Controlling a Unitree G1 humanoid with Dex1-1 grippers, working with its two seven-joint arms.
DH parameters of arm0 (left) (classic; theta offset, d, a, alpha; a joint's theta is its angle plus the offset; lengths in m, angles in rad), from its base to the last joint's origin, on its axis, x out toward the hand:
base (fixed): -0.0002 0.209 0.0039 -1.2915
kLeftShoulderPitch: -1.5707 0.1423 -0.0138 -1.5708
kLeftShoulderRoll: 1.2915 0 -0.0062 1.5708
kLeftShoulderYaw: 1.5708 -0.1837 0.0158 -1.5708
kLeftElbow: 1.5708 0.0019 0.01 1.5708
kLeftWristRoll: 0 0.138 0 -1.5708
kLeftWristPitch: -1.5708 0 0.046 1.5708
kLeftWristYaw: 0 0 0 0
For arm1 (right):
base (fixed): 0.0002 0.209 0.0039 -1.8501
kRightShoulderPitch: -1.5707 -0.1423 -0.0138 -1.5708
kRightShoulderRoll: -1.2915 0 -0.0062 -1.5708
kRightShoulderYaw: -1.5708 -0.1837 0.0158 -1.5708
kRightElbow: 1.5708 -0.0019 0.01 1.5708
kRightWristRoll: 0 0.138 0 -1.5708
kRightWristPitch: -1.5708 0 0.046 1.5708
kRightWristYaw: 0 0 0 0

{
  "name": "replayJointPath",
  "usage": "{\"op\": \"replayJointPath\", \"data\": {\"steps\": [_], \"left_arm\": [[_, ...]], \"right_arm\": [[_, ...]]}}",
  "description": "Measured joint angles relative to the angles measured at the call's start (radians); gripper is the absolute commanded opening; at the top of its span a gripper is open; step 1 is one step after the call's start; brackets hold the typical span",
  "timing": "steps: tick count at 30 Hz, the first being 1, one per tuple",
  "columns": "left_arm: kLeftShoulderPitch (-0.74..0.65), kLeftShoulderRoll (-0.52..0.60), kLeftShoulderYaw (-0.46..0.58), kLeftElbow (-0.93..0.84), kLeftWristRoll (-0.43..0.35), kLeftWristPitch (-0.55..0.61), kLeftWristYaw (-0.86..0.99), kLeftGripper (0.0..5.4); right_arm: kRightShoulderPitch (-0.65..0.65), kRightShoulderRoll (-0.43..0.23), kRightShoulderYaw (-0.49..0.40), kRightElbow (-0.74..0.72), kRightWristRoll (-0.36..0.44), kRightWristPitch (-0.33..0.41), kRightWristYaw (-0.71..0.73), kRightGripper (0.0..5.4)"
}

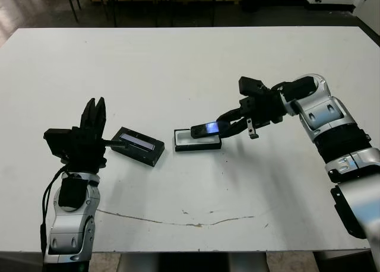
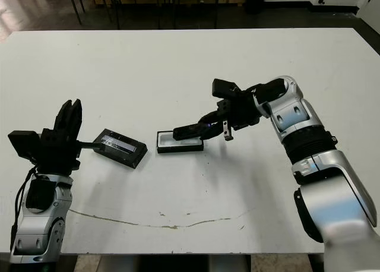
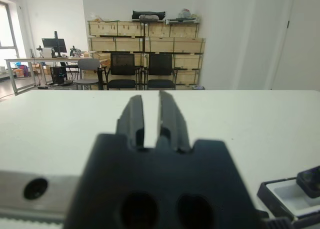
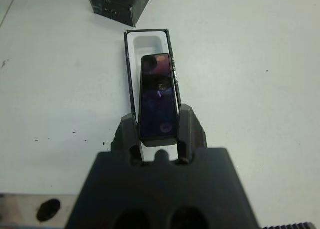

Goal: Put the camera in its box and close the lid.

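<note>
Black camera (image 4: pixel 158 96) pinched in right hand (image 4: pixel 157 134), over white-lined box (image 4: pixel 150 44)

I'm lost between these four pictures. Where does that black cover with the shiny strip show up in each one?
Left eye view: the lid lies left of centre, between the left claw and the box.
Right eye view: same place, left of the box.
Left wrist view: not in it.
Right wrist view: only its end shows at the top edge, beyond the box.
Shared landmark: the white-lined box.
</note>
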Motion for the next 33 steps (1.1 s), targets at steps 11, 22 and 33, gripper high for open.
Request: {"op": "replayJointPath", "data": {"steps": [11, 22, 33], "left_arm": [[-0.013, -0.008, -0.001, 0.018, 0.004, 0.0, 0.01, 0.0], [-0.047, -0.008, 0.002, 0.075, 0.003, -0.012, 0.011, 0.0], [-0.083, -0.008, 0.005, 0.12, 0.002, -0.034, 0.01, 0.0]], "right_arm": [[-0.034, 0.02, 0.012, 0.065, -0.032, -0.008, 0.029, 0.0], [-0.052, 0.04, 0.013, 0.14, -0.044, -0.052, 0.044, 0.0], [-0.084, 0.068, 0.007, 0.238, -0.068, -0.134, 0.042, 0.0]]}}
